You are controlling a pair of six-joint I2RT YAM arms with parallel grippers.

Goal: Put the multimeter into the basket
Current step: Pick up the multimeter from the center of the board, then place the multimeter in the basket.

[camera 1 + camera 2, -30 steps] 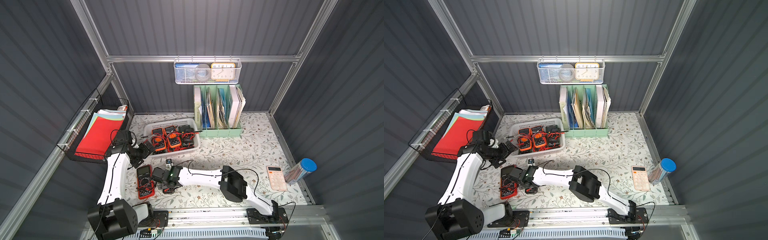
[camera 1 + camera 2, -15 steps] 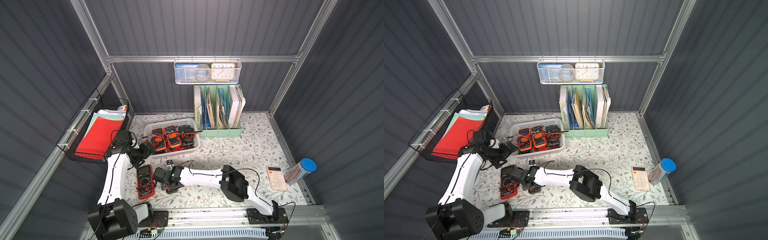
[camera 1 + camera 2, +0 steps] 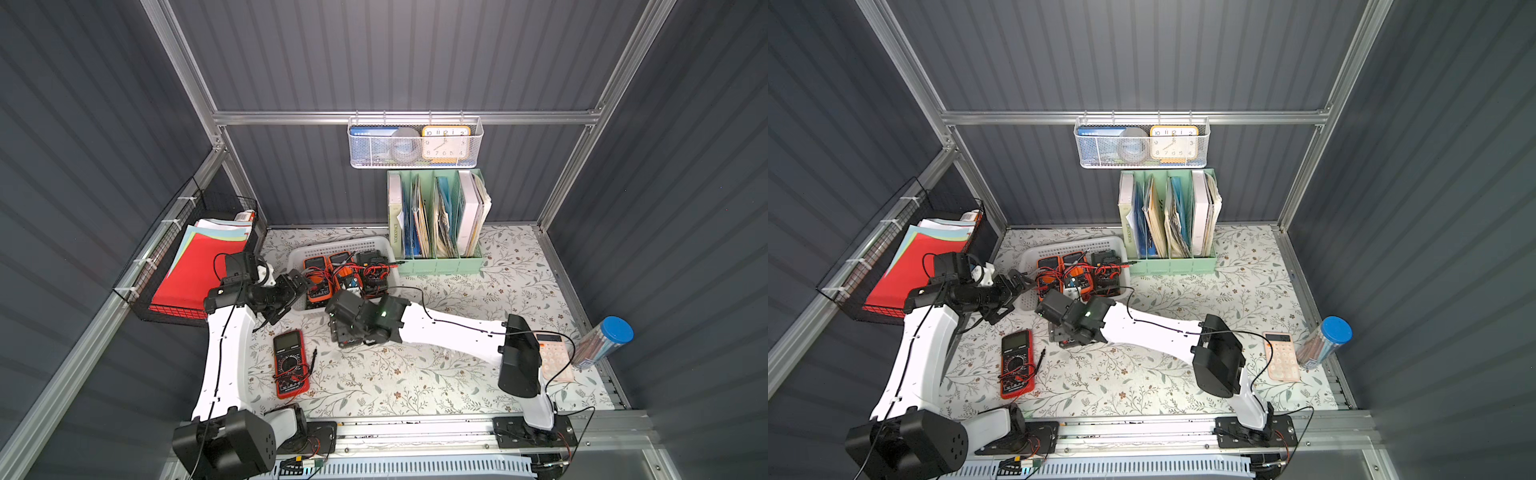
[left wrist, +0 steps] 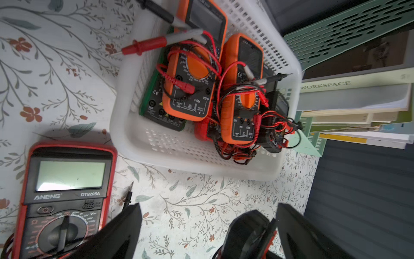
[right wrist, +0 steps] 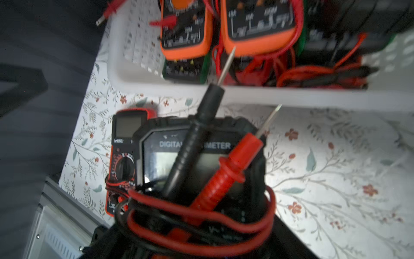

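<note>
Right claw [image 3: 352, 330] grips the black multimeter [image 5: 201, 157], held off the tabletop [image 3: 415, 374] just in front of the near rim of the basket [image 3: 338, 242]. Red and black leads [image 5: 201, 215] are wound round its body, and 2 probes, 1 black [image 5: 197, 134] and 1 red [image 5: 228, 175], lie across its screen with their tips toward the basket. The claw's fingers are hidden under the meter in the right wrist view.

Left claw [image 4: 208, 208] stands wide open with nothing in it, hovering beside the basket's end nearest the left arm. Inside the basket lie 2 orange multimeters [image 4: 190, 74] among tangled cables, with darker meters beneath. 1 red multimeter [image 3: 290, 363] lies face up on the tabletop by the left arm, apart from both claws.
</note>
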